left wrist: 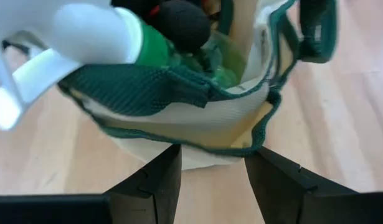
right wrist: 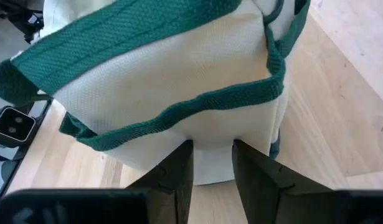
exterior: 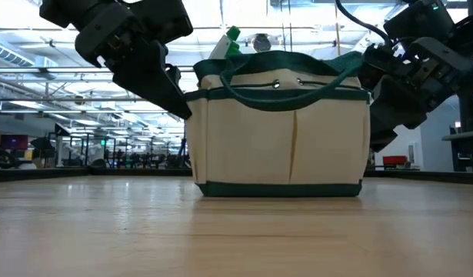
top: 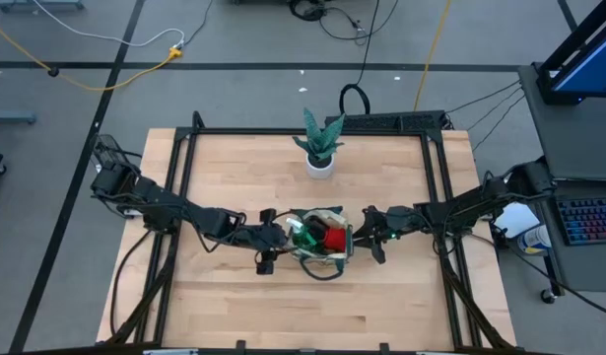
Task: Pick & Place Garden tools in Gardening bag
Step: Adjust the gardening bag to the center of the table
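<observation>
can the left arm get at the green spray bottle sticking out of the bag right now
Probably yes: the left gripper sits open beside the beige fabric bag with green trim, and the green spray bottle with white trigger pokes above the rim, uncovered.

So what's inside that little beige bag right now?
Inside the gardening bag you can see a green spray bottle with a white trigger head and red-and-black gloves. Anything deeper is hidden by these items and the bag's fabric walls.
</observation>
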{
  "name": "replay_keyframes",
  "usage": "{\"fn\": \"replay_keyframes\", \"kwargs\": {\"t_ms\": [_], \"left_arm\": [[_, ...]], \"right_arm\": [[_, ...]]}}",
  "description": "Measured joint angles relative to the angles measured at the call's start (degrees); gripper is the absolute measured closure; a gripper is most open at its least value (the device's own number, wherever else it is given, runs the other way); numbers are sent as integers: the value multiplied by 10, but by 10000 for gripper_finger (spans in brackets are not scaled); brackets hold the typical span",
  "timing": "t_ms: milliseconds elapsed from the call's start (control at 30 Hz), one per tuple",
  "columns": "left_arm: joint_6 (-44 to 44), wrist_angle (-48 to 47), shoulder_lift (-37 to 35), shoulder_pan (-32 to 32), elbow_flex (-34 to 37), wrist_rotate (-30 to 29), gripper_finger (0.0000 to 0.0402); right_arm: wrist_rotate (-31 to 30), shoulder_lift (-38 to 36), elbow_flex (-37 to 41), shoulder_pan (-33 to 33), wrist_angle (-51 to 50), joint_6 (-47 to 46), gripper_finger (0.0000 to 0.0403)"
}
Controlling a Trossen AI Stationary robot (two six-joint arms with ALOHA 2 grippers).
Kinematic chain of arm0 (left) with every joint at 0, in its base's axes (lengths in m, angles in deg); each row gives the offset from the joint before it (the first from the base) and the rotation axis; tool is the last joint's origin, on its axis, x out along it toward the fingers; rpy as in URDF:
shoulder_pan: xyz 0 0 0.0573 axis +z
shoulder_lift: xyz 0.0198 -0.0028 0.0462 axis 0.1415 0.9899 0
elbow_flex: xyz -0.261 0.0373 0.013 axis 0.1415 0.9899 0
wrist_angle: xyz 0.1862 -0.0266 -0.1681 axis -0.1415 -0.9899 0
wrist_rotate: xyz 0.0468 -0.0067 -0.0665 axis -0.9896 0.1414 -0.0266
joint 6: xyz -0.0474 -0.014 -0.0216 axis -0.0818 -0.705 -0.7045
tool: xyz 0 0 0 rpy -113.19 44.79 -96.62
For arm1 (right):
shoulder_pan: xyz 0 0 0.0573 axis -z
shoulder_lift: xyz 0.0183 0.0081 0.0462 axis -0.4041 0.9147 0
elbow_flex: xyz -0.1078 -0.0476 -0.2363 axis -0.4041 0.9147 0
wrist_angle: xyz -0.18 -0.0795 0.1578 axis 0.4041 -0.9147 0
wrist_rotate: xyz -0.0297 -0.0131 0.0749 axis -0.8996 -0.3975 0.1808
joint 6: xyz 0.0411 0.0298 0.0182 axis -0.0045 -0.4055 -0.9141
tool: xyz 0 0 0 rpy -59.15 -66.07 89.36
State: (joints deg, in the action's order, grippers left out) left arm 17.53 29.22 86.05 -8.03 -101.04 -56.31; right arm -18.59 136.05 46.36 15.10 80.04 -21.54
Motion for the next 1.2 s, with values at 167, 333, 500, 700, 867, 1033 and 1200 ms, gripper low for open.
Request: {"fn": "replay_keyframes", "kwargs": {"t_ms": [167, 333, 500, 700, 867, 1033, 1200], "left_arm": [[2, -13, 0, 0, 0, -28, 220], [13, -13, 0, 0, 0, -51, 220], [21, -13, 0, 0, 0, -68, 220], [12, -10, 0, -1, 0, -43, 220], [12, -9, 0, -5, 0, -41, 220], [13, -9, 0, -5, 0, -40, 220], [12, -8, 0, -5, 0, -40, 220]], "right_arm": [[0, 0, 0, 0, 3, -10, 298], [0, 0, 0, 0, 7, -10, 298], [0, 0, 0, 0, 7, -8, 298], [-1, 0, 0, 0, 7, 5, 298], [-8, 0, 0, 0, 7, 15, 298], [-17, 0, 0, 4, 7, 18, 298], [-17, 0, 0, 5, 7, 18, 298]]}}
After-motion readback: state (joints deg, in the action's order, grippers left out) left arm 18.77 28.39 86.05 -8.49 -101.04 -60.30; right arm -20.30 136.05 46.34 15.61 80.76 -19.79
